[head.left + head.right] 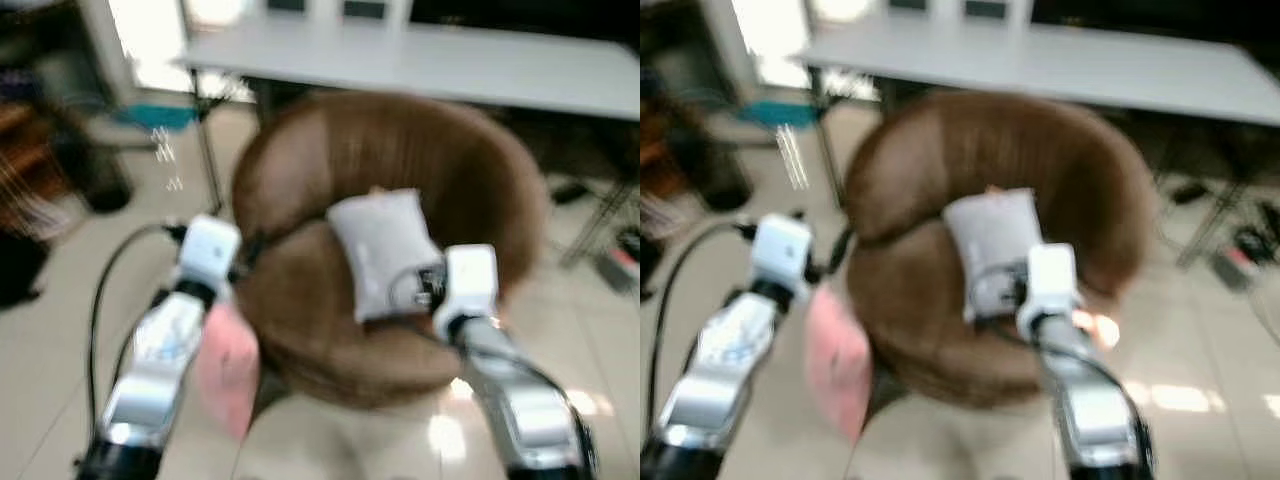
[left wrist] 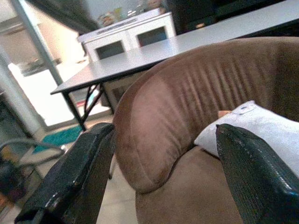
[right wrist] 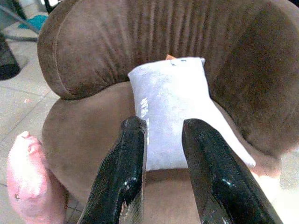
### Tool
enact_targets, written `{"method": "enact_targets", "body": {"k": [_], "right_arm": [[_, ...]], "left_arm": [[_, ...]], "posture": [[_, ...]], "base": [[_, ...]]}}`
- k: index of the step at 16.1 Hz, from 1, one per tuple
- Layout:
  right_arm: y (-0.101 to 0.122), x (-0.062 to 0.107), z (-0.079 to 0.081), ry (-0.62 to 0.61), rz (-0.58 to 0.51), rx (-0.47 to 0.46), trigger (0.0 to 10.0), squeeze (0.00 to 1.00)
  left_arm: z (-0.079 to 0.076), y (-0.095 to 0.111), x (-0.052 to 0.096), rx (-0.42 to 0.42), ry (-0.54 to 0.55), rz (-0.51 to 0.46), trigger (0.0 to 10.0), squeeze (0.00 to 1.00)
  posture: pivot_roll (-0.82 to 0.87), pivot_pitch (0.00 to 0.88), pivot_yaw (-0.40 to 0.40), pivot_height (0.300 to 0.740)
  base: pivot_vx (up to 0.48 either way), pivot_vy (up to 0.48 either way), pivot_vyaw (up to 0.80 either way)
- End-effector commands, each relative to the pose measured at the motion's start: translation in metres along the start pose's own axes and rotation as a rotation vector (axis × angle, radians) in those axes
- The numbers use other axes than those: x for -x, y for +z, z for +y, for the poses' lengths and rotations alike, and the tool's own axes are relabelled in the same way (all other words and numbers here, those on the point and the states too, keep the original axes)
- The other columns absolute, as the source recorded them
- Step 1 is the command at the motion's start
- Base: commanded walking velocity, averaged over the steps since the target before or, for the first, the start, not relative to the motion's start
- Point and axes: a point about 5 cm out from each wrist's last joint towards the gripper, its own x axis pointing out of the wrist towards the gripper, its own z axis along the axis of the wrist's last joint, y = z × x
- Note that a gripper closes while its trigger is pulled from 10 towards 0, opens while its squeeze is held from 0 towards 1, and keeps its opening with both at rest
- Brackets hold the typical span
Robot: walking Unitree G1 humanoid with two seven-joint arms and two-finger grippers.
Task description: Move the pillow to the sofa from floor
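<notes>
A light grey pillow (image 1: 385, 250) lies on the seat of a round brown sofa chair (image 1: 400, 140), its upper end leaning on the backrest. My right gripper (image 3: 164, 126) hovers just in front of the pillow's lower edge, open with a narrow gap and nothing between its fingers. Off the sofa's left side my left gripper (image 2: 164, 130) is held out wide open and empty, level with the armrest. A pink pillow (image 1: 228, 365) rests on the floor against the sofa's left front, below my left arm.
A long grey table (image 1: 450, 60) stands right behind the sofa. Dark furniture and a bin (image 1: 100, 180) are at the far left, a teal mat (image 1: 160, 115) near the doorway. Cables and table legs (image 1: 600, 225) are at the right. Pale tiled floor (image 1: 60, 340) surrounds the sofa.
</notes>
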Motion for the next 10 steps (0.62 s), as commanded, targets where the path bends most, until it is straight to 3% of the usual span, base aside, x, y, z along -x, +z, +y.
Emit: {"method": "enact_targets", "body": {"k": [1,8,10], "right_arm": [[0.0001,-0.0001,-0.0095,-0.025,0.010,0.005,10.0,0.00],[-0.0012,0.0008,-0.0086,-0.018,0.019,-0.002,10.0,0.00],[-0.0014,0.0014,-0.0086,-0.009,0.019,0.014,10.0,0.00]], "left_arm": [[-0.0048,0.0036,-0.0041,0.004,-0.010,-0.007,10.0,0.00],[-0.0051,0.0050,-0.0052,0.002,-0.009,-0.006,10.0,0.00],[-0.0057,0.0045,-0.0043,0.001,-0.010,-0.002,10.0,0.00]], "posture": [[0.00,0.016,-0.002,0.740],[0.00,0.024,-0.001,0.740],[0.00,0.028,-0.003,0.740]], "base": [[0.000,0.458,-0.80],[0.000,0.459,-0.80],[0.000,0.456,0.00]]}}
